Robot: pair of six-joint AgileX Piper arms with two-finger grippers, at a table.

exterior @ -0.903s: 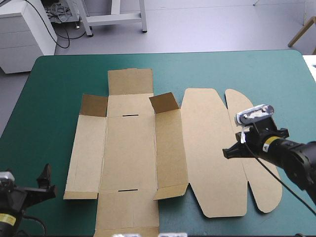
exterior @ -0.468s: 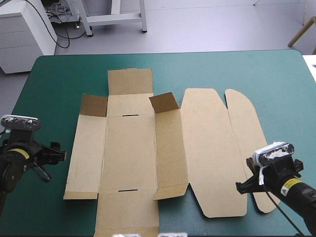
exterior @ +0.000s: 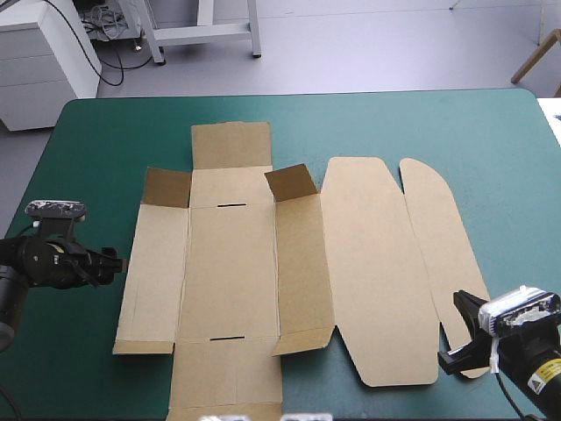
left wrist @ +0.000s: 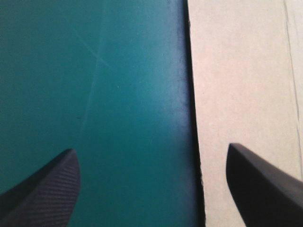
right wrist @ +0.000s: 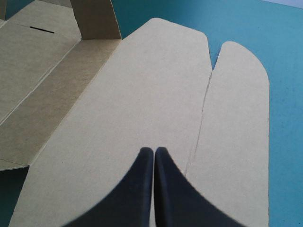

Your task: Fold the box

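Risk: my left gripper (left wrist: 150, 149), spread wide astride the box (exterior: 228, 263) edge, could shove the flat sheet sideways, while my right gripper (right wrist: 154, 150) sits clenched on nothing.

Looked like a robotics lab to me: teal-green table (exterior: 491, 140) on a plain grey floor (exterior: 368, 44), white drawer cabinet (exterior: 39, 66), loose cables (exterior: 110, 26) by a white bench frame (exterior: 206, 33).

Matt brown board box (exterior: 228, 263); smooth matt teal-green cover (exterior: 491, 140); left pincer (left wrist: 150, 147) fingers (left wrist: 47, 194) finely ribbed.
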